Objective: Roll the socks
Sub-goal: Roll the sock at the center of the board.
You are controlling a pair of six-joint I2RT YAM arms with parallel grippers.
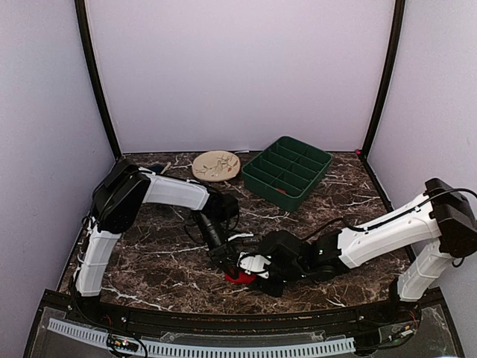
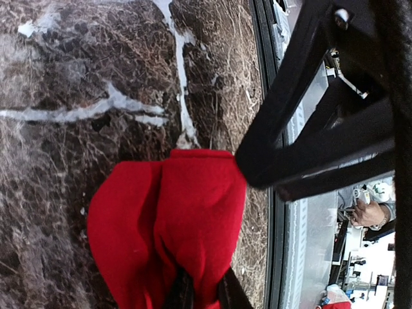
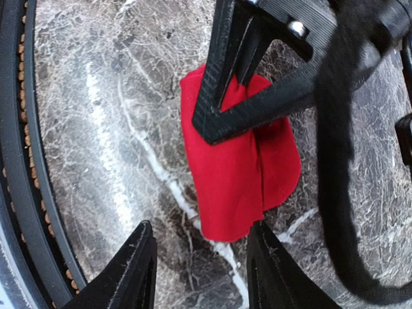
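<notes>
The red socks [image 1: 239,277] lie as one folded bundle on the marble table near the front edge; I cannot tell one sock from the other, and no white end shows. My left gripper [image 1: 226,261] is shut on one end of the socks [image 2: 168,222], the fabric pinched between its fingertips [image 2: 226,293]. My right gripper [image 3: 203,261] is open, its fingertips [image 3: 136,257] just short of the loose end of the socks [image 3: 235,174]. The left gripper [image 3: 239,84] shows there on the far end. In the top view the right gripper [image 1: 257,273] sits right beside the bundle.
A green compartment tray [image 1: 287,170] and a patterned plate [image 1: 216,165] stand at the back of the table. The black front rail [image 3: 26,161] runs close to the socks. The two arms meet over the front middle.
</notes>
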